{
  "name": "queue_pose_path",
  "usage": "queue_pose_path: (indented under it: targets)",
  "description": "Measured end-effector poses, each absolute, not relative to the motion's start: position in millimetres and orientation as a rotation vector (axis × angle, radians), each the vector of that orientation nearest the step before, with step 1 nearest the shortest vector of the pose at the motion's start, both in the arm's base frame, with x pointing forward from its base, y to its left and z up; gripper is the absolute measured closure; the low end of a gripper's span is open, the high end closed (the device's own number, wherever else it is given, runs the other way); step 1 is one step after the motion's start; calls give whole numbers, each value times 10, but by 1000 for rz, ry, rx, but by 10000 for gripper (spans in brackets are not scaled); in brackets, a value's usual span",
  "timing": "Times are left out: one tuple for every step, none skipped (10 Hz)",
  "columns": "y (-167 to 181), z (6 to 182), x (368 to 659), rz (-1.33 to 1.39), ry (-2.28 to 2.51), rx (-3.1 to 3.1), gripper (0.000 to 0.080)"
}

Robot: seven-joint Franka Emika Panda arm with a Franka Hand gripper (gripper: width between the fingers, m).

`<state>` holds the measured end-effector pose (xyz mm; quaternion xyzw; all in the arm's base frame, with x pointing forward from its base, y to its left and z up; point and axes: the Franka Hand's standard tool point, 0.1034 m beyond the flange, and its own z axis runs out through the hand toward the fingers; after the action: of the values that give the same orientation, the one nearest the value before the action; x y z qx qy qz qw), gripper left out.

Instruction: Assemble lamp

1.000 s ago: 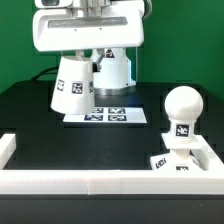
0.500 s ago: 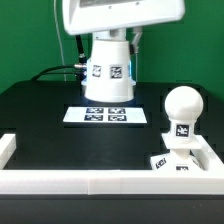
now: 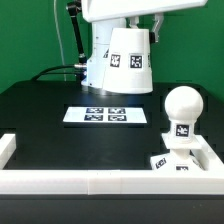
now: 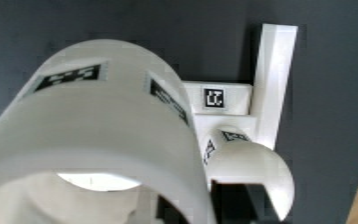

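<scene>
The white tapered shade (image 3: pixel 130 60) hangs upright in the air above the far side of the table, to the exterior view's right of centre. My gripper (image 3: pixel 131 24) holds it at its top end, shut on it; the fingers show at the shade's top rim in the exterior view. In the wrist view the shade (image 4: pixel 105 110) fills most of the picture. The ball-shaped bulb (image 3: pixel 183 106) stands on the flat square base (image 3: pixel 170 162) in the near corner on the exterior view's right. Both also show in the wrist view, the bulb (image 4: pixel 247 165) and the base (image 4: pixel 220 100), beyond the shade.
The marker board (image 3: pixel 105 115) lies flat on the black table below the shade. A low white wall (image 3: pixel 90 182) runs along the near edge and turns back at both ends. The arm's white pedestal (image 3: pixel 95 68) and a cable (image 3: pixel 75 40) stand behind.
The shade has risen a little higher, gone from tilted to upright, and moved toward the exterior view's right with the arm. Bulb and base have not moved.
</scene>
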<state>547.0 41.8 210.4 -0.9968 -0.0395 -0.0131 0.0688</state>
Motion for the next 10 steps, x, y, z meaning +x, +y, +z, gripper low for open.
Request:
queue_pose_path:
  targets:
    - [451, 2124, 5478, -33, -117, -2998, 755]
    - [551, 2217, 5554, -34, -142, -2991, 755]
    - [617, 2280, 5644, -54, -149, -2989, 755]
    - [682, 2317, 5696, -50, -140, -2987, 755]
    - [748, 2346, 5731, -46, -127, -2985, 755]
    - [831, 2369, 5757, -45, -95, -2984, 755]
    - [922, 2364, 5776, -43, -80, -2982, 755]
    - [986, 2344, 5793, -38, -72, -2982, 755]
    - [1067, 2323, 5817, -32, -46, -2981, 755]
    - [1128, 2277, 5852, -32, -57, -2981, 755]
